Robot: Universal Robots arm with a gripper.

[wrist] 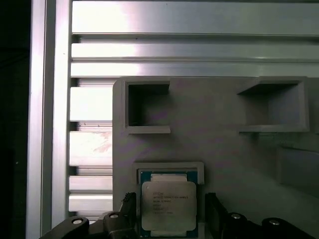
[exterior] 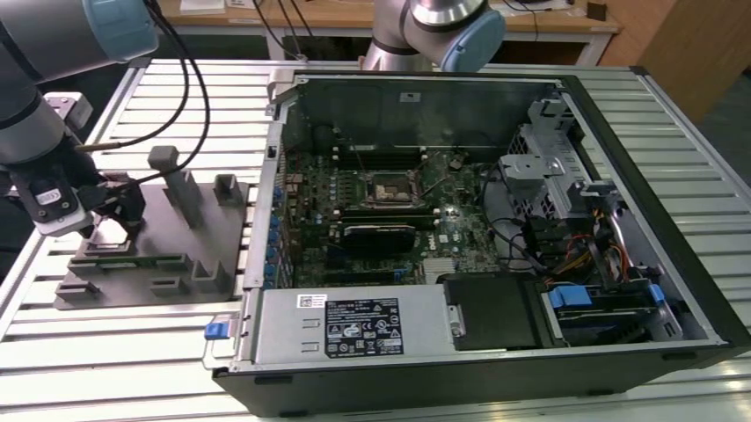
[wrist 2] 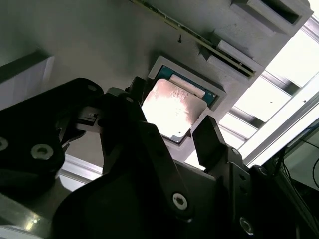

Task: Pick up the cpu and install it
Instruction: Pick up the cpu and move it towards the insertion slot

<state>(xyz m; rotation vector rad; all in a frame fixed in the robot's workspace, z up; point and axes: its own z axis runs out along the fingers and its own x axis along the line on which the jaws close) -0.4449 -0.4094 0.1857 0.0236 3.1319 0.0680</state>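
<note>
In the exterior view the arm point(exterior: 35, 114) reaches down on the exterior view's left. Its gripper point(exterior: 112, 218) hangs over a grey holder point(exterior: 193, 264) that lies on the slatted table point(exterior: 118, 360). The holder is at about 9 o'clock from the open case point(exterior: 674, 220), just beside its wall. Inside the case the motherboard point(exterior: 352, 202) lies flat. Its socket point(exterior: 389, 188) sits near the middle of the motherboard, well apart from the gripper and at about 3 o'clock from it.

The cpu point(wrist: 168, 205) lies flat in a shallow square recess point(wrist: 169, 166) of the holder, with its silvery top upward, as both wrist views show. The jaws of the gripper are open, a little wider than the cpu, and they hold nothing. One black finger point(wrist: 128, 214) stands at one side of the cpu and the other finger point(wrist: 212, 213) at the opposite side, so the cpu is between them. In the first wrist view a narrow gap shows between each finger and the edge of the cpu. Whether the tips touch the holder cannot be told.

The holder has also two rectangular pockets point(wrist: 147, 104), apart from the recess. In the exterior view a green memory stick point(exterior: 132, 261) lies in a slot of the holder, at about 5 o'clock from the gripper and near it.
</note>
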